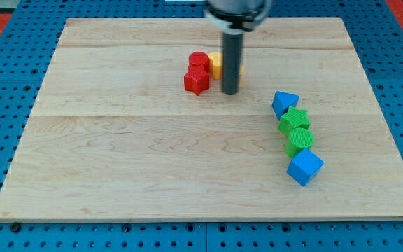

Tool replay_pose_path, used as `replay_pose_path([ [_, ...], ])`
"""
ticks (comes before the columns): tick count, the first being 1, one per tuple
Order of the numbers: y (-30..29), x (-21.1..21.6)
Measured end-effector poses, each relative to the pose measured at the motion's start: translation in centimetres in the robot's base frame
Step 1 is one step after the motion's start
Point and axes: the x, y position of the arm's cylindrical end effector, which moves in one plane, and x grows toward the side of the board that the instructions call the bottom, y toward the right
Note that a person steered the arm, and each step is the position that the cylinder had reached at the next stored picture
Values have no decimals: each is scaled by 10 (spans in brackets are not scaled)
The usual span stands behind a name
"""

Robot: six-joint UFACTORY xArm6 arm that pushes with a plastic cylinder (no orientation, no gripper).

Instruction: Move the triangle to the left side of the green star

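A blue triangle (283, 102) lies at the view's right, touching the upper left of the green star (294, 120). Below the star sits a green round block (300, 141), then a blue cube (304, 167), the four forming a line. My tip (230, 92) rests on the board left of and slightly above the triangle, about 60 px from it. The rod stands just right of a red star (196, 81) and in front of a yellow block (216, 66), partly hiding it.
A red round block (199, 61) sits above the red star, next to the yellow block. The wooden board (117, 154) lies on a blue pegboard surface (5, 70) that surrounds it.
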Motion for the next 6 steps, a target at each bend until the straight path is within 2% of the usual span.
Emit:
replay_pose_path([
  [1, 65, 0],
  [3, 79, 72],
  [4, 90, 60],
  [5, 94, 29],
  [6, 71, 22],
])
